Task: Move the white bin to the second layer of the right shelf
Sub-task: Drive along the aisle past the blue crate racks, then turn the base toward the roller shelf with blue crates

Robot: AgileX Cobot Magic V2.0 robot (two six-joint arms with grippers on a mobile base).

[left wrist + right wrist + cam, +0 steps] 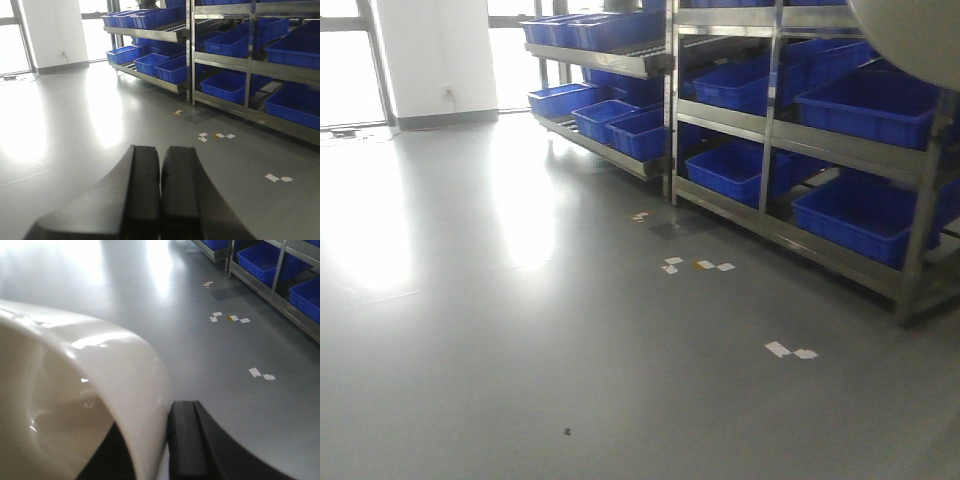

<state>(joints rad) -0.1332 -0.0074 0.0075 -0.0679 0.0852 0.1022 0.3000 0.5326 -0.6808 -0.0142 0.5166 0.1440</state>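
The white bin (75, 365) fills the left of the right wrist view, and the floor lies far below it. My right gripper (155, 415) is shut on the bin's rim, with one black finger (185, 440) outside the wall and the other inside. A curved part of the bin (910, 35) shows at the top right of the front view. My left gripper (161, 150) is shut and empty above the floor. The right shelf (850, 148) stands ahead on the right, and blue crates sit on its middle level.
A second steel rack (610, 60) with roller lanes and blue crates (650, 130) stands further back on the left. Bits of white tape (790, 350) mark the grey floor. A white pillar (435, 55) and windows are at the far left.
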